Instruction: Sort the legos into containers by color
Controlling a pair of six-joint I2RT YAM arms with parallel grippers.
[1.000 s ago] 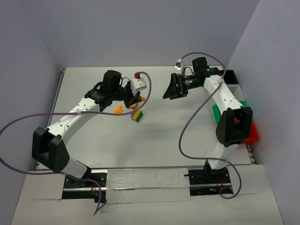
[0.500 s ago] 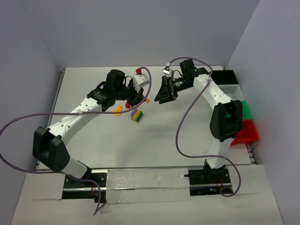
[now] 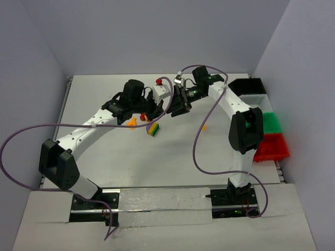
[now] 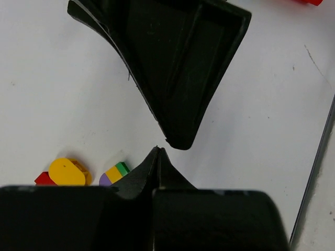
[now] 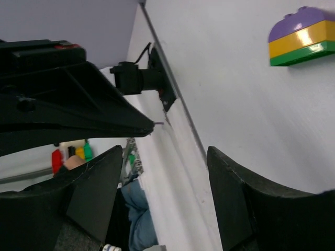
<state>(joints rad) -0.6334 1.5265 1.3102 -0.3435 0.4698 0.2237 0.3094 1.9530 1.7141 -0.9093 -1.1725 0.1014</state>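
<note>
In the top view, an orange piece [image 3: 132,123] and a red piece [image 3: 143,116] are seen left of centre, too small for their shapes to be made out. Just right of them the stacked block [image 3: 153,129] is laid on the table [image 3: 157,167], its bands running diagonally, with purple toward the upper left and green toward the lower right. In the left wrist view the block is half hidden behind the left gripper [image 4: 159,157], whose fingers are pressed together with nothing seen between them. Just beside its tip, the right gripper [image 5: 165,151] is spread wide and empty. Along the right edge a black bin [image 3: 248,86], white bin [image 3: 257,101], green bin [image 3: 272,121] and red bin [image 3: 273,147] are lined up.
</note>
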